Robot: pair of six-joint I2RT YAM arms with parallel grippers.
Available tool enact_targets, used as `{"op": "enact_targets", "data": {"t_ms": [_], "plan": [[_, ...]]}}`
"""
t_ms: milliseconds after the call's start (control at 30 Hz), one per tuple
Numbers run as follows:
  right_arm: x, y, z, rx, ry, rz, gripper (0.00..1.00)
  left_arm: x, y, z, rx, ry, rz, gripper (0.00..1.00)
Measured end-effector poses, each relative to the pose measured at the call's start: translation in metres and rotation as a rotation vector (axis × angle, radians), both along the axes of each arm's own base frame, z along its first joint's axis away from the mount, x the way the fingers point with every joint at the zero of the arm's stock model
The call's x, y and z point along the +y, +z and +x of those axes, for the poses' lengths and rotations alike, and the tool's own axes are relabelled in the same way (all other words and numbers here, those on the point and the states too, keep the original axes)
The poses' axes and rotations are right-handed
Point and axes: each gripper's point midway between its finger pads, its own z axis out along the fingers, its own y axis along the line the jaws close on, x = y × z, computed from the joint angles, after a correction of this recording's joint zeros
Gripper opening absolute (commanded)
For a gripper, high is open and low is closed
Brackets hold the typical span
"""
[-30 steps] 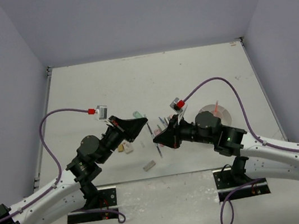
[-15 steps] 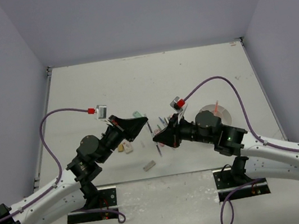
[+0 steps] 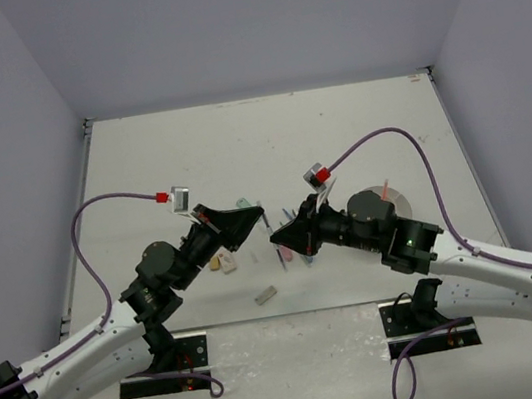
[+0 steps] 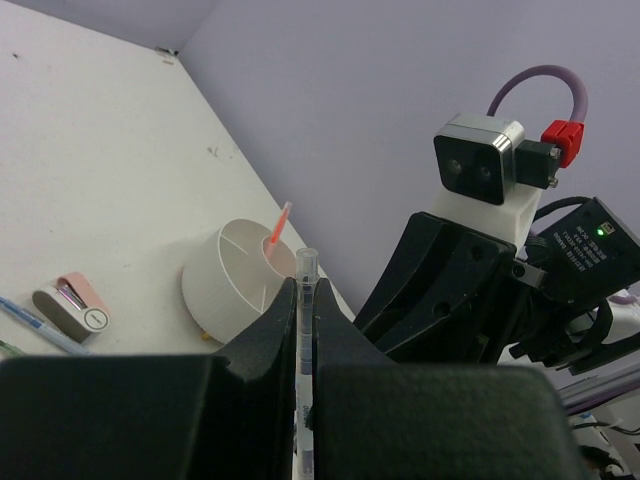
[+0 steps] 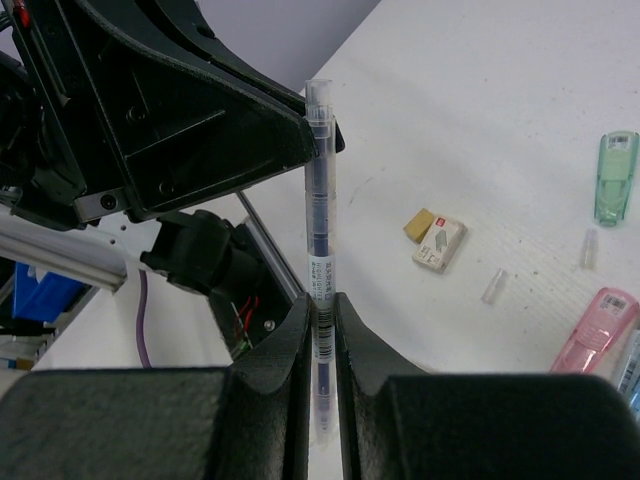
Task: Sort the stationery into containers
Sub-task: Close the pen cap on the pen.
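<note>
A clear pen with a dark blue core (image 5: 320,200) runs between both grippers. My left gripper (image 4: 305,300) is shut on it near its capped end, which pokes up past the fingers. My right gripper (image 5: 320,312) is shut on its labelled part. In the top view the pen (image 3: 267,228) spans from the left gripper (image 3: 260,213) to the right gripper (image 3: 277,248), above the table. The round white divided container (image 4: 235,280) stands at the right with a pink pen (image 4: 277,228) in it. My right arm partly hides the container (image 3: 398,201) from above.
Loose stationery lies below the grippers: a green tape dispenser (image 5: 615,175), a pink one (image 5: 595,330), a tan eraser (image 5: 418,224) beside a small white box (image 5: 442,245), two clear caps (image 5: 494,285), a grey block (image 3: 265,296). Grey walls enclose the table.
My right wrist has lifted and tilted a little, with its fingertips staying at the pen. The left arm has not moved.
</note>
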Motion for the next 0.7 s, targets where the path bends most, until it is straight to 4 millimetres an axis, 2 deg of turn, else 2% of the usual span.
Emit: {"op": "enact_targets", "data": {"t_ms": [333, 700], "plan": [[0.002, -0.004, 0.012, 0.016, -0.068, 0.002, 0.0, -0.004, -0.005, 0.009, 0.009, 0.022, -0.006, 0.0], [-0.002, -0.002, 0.014, -0.051, -0.051, -0.074, 0.0, -0.004, -0.002, 0.009, -0.046, 0.019, 0.033, 0.0]]}}
